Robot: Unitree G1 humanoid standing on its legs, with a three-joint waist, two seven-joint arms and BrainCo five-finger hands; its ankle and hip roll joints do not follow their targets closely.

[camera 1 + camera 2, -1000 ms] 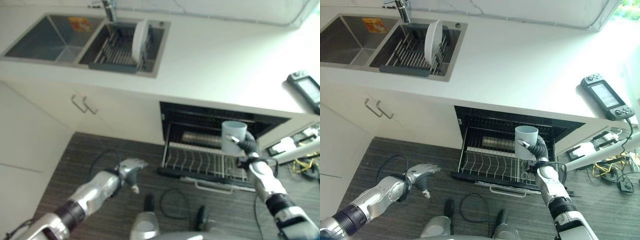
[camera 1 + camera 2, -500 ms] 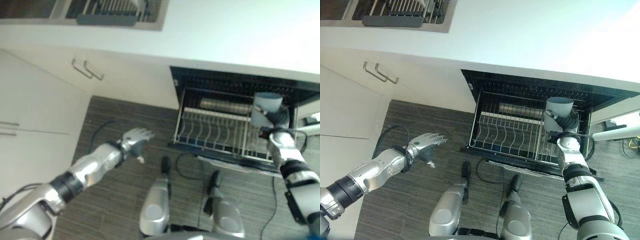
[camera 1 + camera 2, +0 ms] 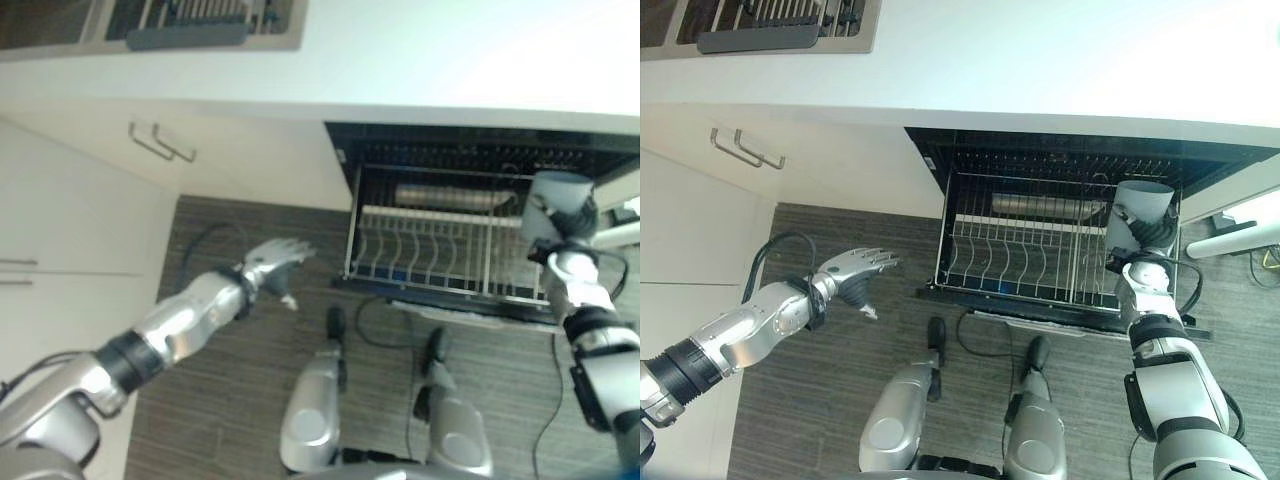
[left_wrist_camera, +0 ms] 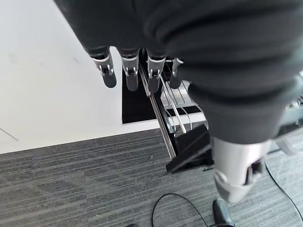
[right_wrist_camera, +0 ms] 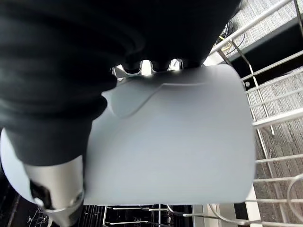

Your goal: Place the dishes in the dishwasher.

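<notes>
Gripping grey cup (image 3: 1140, 205), right robot hand (image 3: 1137, 262) lowered.

Under the right robot hand (image 3: 1152, 232) and its mug (image 3: 1137, 210), the pulled-out dishwasher rack (image 3: 1025, 265) lies open, its upright wire tines in rows alongside; the table (image 3: 1060, 60) edge overhangs beyond; the left robot hand (image 3: 855, 268) has bare floor (image 3: 830, 400) around it

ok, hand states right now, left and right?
Left hand: open, fingers straight, holding nothing, out over the floor.
Right hand: shut on the pale blue cup, above the dishwasher rack.
</notes>
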